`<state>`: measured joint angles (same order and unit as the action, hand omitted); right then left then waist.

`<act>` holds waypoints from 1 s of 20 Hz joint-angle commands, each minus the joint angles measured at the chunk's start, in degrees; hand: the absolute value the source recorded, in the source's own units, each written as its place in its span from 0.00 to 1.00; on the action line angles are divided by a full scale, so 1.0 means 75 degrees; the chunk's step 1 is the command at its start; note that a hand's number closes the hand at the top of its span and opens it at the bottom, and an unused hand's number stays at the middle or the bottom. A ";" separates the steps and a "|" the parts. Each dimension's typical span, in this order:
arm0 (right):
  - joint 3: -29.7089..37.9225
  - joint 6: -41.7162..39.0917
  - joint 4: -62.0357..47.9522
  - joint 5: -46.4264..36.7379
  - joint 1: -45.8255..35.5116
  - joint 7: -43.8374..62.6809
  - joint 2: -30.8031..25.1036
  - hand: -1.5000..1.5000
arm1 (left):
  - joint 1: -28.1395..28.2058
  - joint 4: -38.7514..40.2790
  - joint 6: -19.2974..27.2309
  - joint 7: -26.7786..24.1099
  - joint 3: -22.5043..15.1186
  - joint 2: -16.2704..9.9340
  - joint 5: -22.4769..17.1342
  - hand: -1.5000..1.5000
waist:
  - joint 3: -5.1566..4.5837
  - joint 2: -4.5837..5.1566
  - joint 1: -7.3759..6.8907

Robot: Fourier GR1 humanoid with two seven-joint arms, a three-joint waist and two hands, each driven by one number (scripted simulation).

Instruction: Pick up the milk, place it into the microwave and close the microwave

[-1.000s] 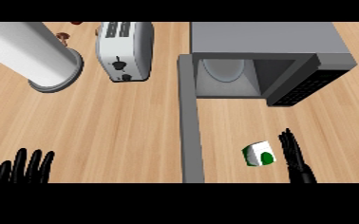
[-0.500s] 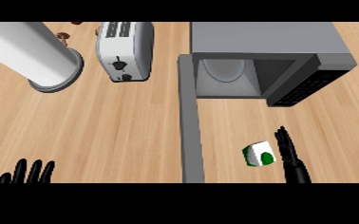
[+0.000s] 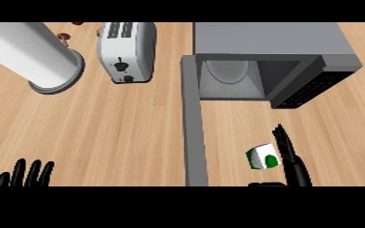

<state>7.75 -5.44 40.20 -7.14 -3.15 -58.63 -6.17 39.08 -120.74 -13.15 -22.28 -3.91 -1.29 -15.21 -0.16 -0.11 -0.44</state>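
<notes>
White-and-green milk carton (image 3: pixel 262 156) on the worktop (image 3: pixel 128 125), just left of the right hand (image 3: pixel 291 155), fingers straight and extended, edge-on beside the carton; contact not discernible. Microwave (image 3: pixel 274 58) above, door (image 3: pixel 194 121) swung open down the view, cavity exposed. Bare wood between carton and cavity. Left hand (image 3: pixel 30 174) at the lower left edge, fingers up and apart, resting. Toaster (image 3: pixel 126 51) and white cylinder (image 3: pixel 37 55) close together at upper left.

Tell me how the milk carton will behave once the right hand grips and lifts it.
The milk carton looks boxy and flat-sided, so it likely won't roll. It seems small beside the right hand, so probably light. Smooth faces may slip.
</notes>
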 commanded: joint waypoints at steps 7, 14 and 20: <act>0.0032 -0.0064 -0.0363 0.0151 -0.0384 -0.0149 0.0178 0.00 | 0.0059 -0.0043 -0.0079 -0.0047 0.0063 -0.0004 -0.0004 0.00 | 0.0024 0.0012 0.0008; 0.0187 0.1595 -0.0676 -0.0330 -0.1083 -0.0254 0.0342 1.00 | 0.0542 -0.0229 -0.0311 -0.0261 0.0086 -0.0138 -0.0179 0.00 | 0.0025 0.0013 -0.0042; 0.0738 0.2090 -0.1619 -0.0144 -0.1733 -0.0704 0.0329 1.00 | 0.0684 -0.0247 -0.0171 -0.0227 -0.0348 0.0057 0.0185 0.00 | 0.0033 0.0030 -0.0065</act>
<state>11.46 5.25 32.06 -8.14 -13.21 -59.06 -3.70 42.32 -120.88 -14.31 -24.85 -5.23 -1.10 -14.05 -0.11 -0.02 -0.69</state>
